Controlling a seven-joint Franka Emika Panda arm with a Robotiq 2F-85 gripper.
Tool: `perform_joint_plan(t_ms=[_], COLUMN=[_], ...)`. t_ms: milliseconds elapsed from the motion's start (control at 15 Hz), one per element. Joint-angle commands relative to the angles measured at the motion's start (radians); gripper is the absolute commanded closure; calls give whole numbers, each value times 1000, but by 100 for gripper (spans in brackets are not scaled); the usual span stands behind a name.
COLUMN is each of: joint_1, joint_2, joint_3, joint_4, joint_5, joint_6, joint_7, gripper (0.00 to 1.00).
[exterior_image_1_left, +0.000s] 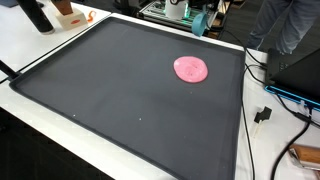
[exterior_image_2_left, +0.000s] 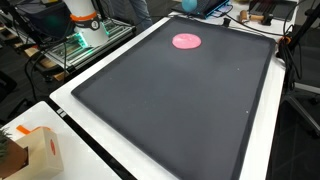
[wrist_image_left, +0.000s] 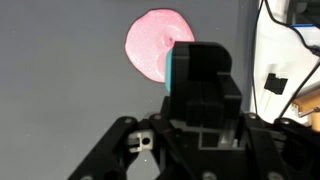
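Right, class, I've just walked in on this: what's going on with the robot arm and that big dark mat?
The robot arm's black gripper hovers near one edge of the large dark grey mat. The nearest thing is a flat, round pink blob, which lies on the mat apart from the gripper, untouched. In the wrist view a teal part shows at the fingers, but whether they are open or shut is unclear. A small pale cardboard box sits on the white table beside the mat.

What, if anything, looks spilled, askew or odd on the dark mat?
Nothing looks damaged, but the flat, round pink blob looks like a spill. It lies alone on the dark grey mat, away from its middle, toward one corner.
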Motion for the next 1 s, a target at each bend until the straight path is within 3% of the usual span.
perform_joint_plan(t_ms=[0,267,333,867,933], joint_1=[11,19,18,20,20], joint_2=[-15,-25,-5,-9,-9], joint_3=[20,38,26,32,32], joint_4=[32,53,50,54,54], joint_5=[-73,-102,-70,-78,-78], joint_6=[-66,-108,-73,-82,-82], joint_7=[95,147,105,121,121], gripper=[74,74,49,49,74])
